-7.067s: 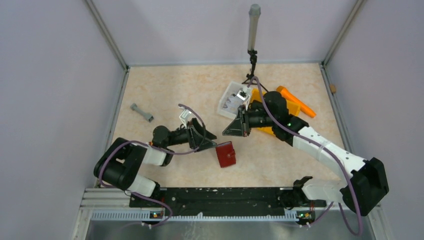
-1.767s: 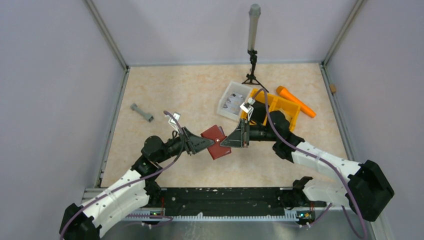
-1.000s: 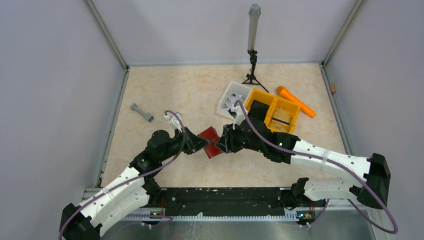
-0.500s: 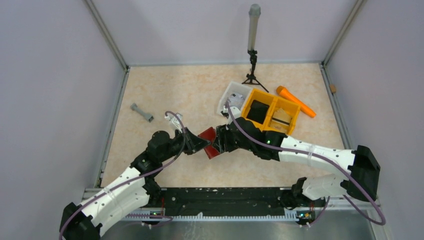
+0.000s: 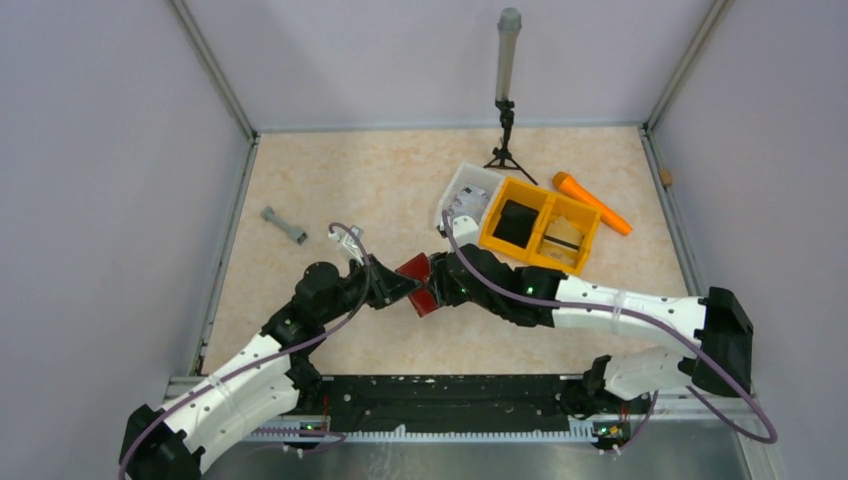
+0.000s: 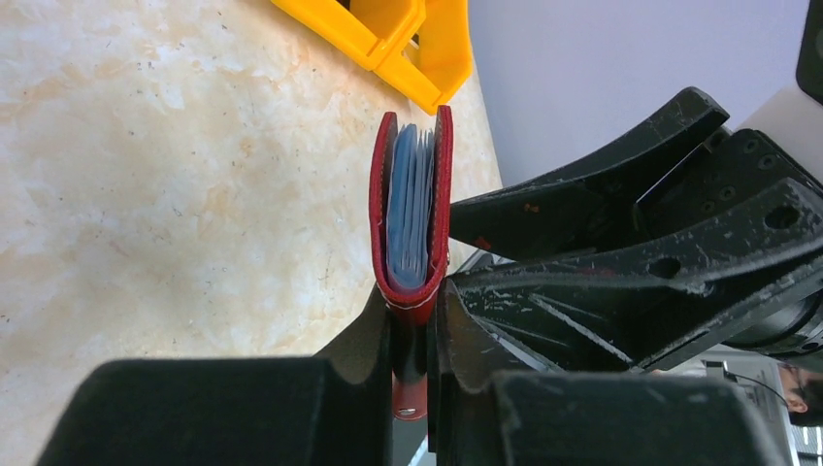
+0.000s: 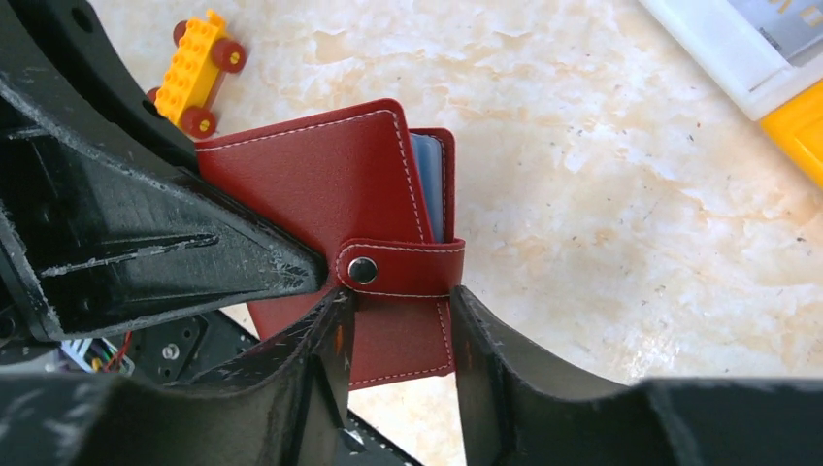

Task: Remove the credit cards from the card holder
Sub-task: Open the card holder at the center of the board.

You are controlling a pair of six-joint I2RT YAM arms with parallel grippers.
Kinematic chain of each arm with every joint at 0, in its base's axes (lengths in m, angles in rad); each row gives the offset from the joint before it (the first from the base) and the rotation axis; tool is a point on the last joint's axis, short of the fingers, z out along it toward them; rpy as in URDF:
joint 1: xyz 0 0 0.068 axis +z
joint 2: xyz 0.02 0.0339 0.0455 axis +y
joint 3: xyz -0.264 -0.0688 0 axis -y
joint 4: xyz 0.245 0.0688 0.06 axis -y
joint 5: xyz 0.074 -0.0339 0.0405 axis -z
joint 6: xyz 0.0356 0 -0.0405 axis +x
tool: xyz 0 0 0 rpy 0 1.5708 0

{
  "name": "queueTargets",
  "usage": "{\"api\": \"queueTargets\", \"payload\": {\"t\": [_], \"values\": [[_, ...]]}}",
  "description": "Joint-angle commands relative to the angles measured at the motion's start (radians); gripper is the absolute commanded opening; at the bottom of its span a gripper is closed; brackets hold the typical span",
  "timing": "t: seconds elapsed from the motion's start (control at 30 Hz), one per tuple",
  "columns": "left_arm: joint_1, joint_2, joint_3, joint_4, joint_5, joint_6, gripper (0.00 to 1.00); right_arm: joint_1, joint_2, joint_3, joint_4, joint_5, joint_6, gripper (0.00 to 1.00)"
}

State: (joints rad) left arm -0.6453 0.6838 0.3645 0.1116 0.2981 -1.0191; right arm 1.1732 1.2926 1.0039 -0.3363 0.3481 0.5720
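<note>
Left claw (image 6: 412, 311) is clenched on the card holder (image 6: 412, 194) at its fold and holds it on edge over the middle of the table (image 5: 340, 180). The credit cards (image 6: 410, 209) sit packed inside, edges showing at the open mouth. Right claw (image 7: 398, 296) straddles the snap tab (image 7: 400, 269), fingers at either side; can't tell if it's pinching. The snap looks fastened. Judgement: the holder is light with floppy covers, so the fold grip is what braces it. The cards are likely stiff, thin and slick. Pop the tab by its free end, then pinch the exposed card edges, not the faces.
</note>
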Motion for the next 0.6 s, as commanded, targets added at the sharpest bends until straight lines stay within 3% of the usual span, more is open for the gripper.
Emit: {"api": "queueTargets", "payload": {"t": [0.0, 0.1, 0.33, 0.4, 0.47, 0.57], "values": [[-0.008, -0.021, 0.011, 0.106, 0.072, -0.038, 0.00, -0.004, 0.015, 0.038, -0.041, 0.228, 0.044, 0.36], [-0.009, -0.022, 0.020, 0.078, 0.066, -0.032, 0.00, -0.004, 0.005, 0.031, -0.082, 0.296, 0.079, 0.29], [-0.009, -0.007, 0.021, 0.079, 0.071, -0.037, 0.00, -0.004, -0.041, -0.015, -0.070, 0.343, 0.066, 0.26], [-0.008, 0.002, 0.016, 0.098, 0.083, -0.046, 0.00, -0.004, -0.058, -0.039, -0.004, 0.294, -0.001, 0.31], [-0.009, 0.019, 0.017, 0.117, 0.099, -0.057, 0.00, -0.004, -0.069, -0.061, 0.068, 0.206, -0.080, 0.44], [-0.009, 0.044, 0.033, 0.123, 0.120, -0.064, 0.00, -0.004, -0.068, -0.066, 0.097, 0.117, -0.165, 0.55]]}}
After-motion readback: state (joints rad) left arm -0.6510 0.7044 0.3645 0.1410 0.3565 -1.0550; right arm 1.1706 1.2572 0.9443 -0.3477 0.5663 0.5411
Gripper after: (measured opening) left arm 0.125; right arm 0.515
